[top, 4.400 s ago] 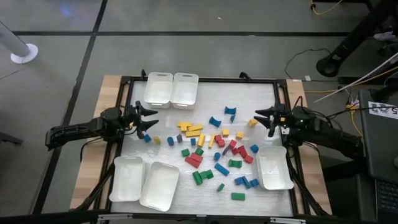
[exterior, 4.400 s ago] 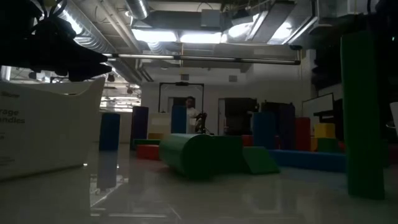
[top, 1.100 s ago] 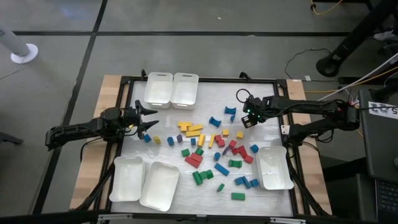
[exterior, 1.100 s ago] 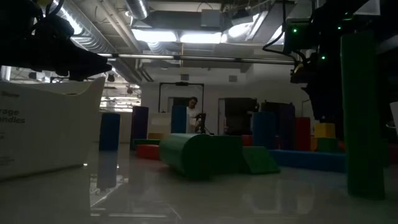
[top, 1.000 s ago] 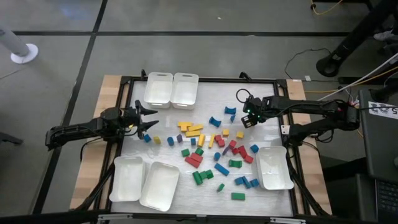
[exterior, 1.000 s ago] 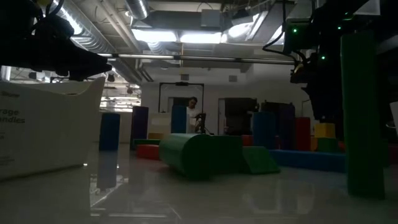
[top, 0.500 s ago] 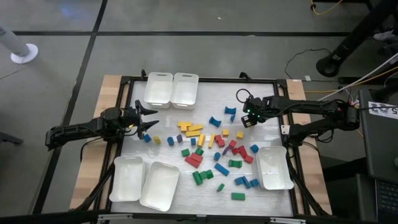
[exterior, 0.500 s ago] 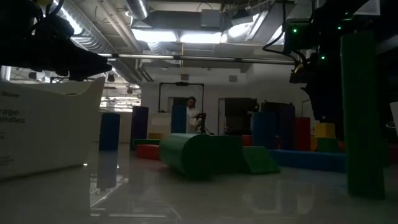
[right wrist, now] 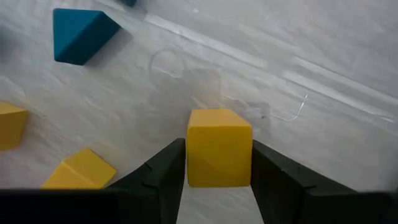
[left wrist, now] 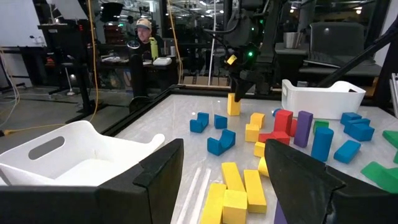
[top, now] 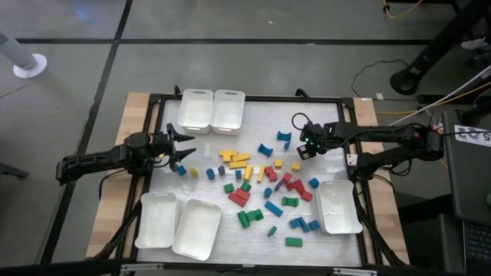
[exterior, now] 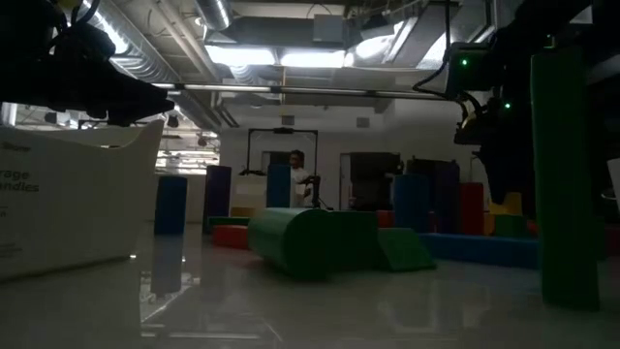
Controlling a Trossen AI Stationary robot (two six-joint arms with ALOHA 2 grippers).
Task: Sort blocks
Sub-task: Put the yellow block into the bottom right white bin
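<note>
The right hand (top: 304, 149) is over the upper right part of the white worktop (top: 307, 115) in the high view, right of centre. Its two fingers are closed part-way on a yellow block (right wrist: 219, 148), one finger pressed against each side of it, as the right wrist view shows. In the left wrist view that same block (left wrist: 233, 104) hangs below the right hand, upper centre of the frame; whether its base touches the worktop cannot be told.

The left hand (top: 182, 146) waits at the left edge of the worktop in the high view, its fingers (left wrist: 155, 180) half open with nothing between them.

The rest of the blocks (top: 265, 188) lie scattered across the middle and lower right of the worktop in the high view: yellow ones (top: 235, 159) near the centre, red ones (top: 239, 196) below them, blue and green ones toward the lower right. A blue block (right wrist: 79, 34) lies on the worktop in the upper left of the right wrist view, apart from the held one.

Two white trays (top: 211, 110) sit side by side at the top of the worktop, two more (top: 178, 225) at the lower left, and one tray (top: 337, 207) at the lower right.

A person (left wrist: 144, 32) shows beyond the worktop in the upper left of the left wrist view.
</note>
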